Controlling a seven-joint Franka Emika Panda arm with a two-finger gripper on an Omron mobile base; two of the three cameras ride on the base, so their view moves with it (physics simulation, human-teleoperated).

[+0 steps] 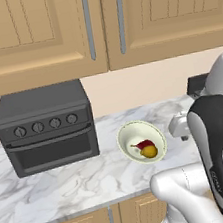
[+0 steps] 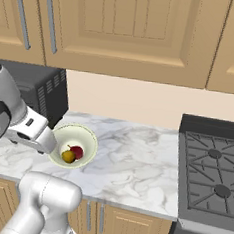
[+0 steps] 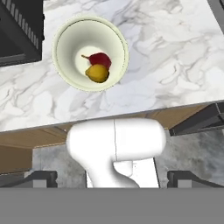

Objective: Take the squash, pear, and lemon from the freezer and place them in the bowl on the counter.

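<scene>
Bare counter [image 2: 135, 166] is left between bowl [image 2: 89, 136] and stove [image 2: 209, 172]; toaster oven [image 1: 45, 128] blocks bowl's left.

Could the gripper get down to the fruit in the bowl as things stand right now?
Probably yes. The open gripper looks down on the bowl, whose top is uncovered; the lemon and the red pear lie bare inside. The toaster oven stands beside it, apart.

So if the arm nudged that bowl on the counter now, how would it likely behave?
The bowl is wide and sits on smooth marble-look counter, so it would probably slide rather than tip. The yellow fruit and red fruit lie loose inside and are rounded, so they may roll against each other. It looks rigid, likely not flexing.
</scene>
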